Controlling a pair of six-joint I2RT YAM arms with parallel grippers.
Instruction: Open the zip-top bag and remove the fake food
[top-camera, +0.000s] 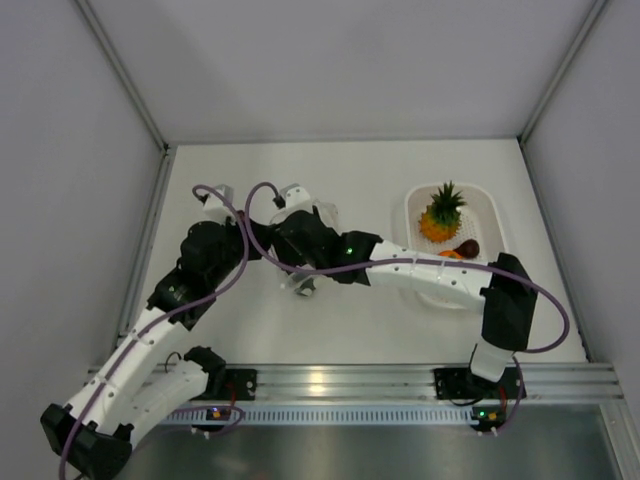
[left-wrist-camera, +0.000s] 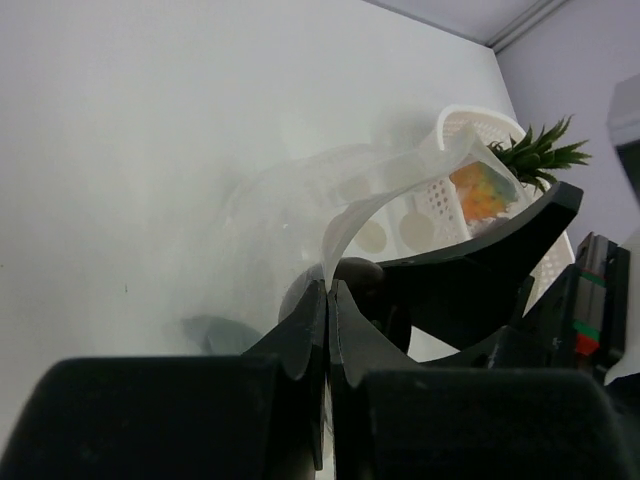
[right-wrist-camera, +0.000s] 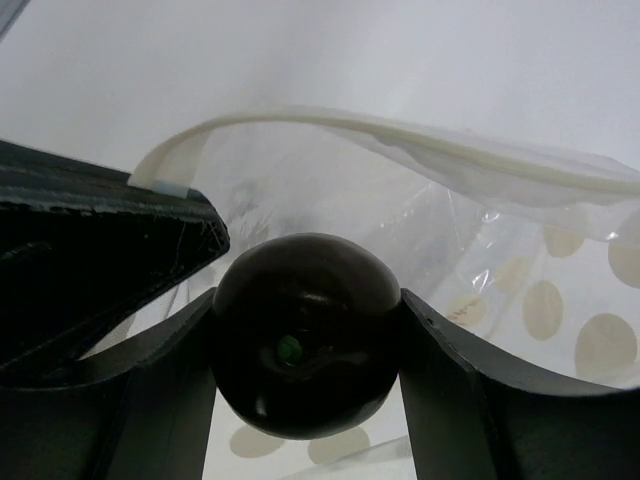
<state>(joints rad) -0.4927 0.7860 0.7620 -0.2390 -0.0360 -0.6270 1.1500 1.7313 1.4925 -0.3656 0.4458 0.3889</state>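
The clear zip-top bag (left-wrist-camera: 330, 190) with pale dots lies open at mid-table; it shows in the right wrist view (right-wrist-camera: 520, 250) and, mostly hidden by the arms, in the top view (top-camera: 322, 215). My left gripper (left-wrist-camera: 329, 300) is shut on the bag's zip edge and holds it up. My right gripper (right-wrist-camera: 305, 345) is inside the bag's mouth, shut on a dark brown round piece (right-wrist-camera: 305, 345) of fake food, also seen in the left wrist view (left-wrist-camera: 362, 278). The pineapple (top-camera: 441, 212), an orange piece (top-camera: 450, 254) and a brown piece (top-camera: 467, 247) lie in the white basket (top-camera: 490, 215).
The white perforated basket (left-wrist-camera: 455, 125) stands right of the bag, with the pineapple (left-wrist-camera: 500, 175) in it. Grey walls enclose the white table on the left, back and right. An aluminium rail (top-camera: 330, 382) runs along the near edge.
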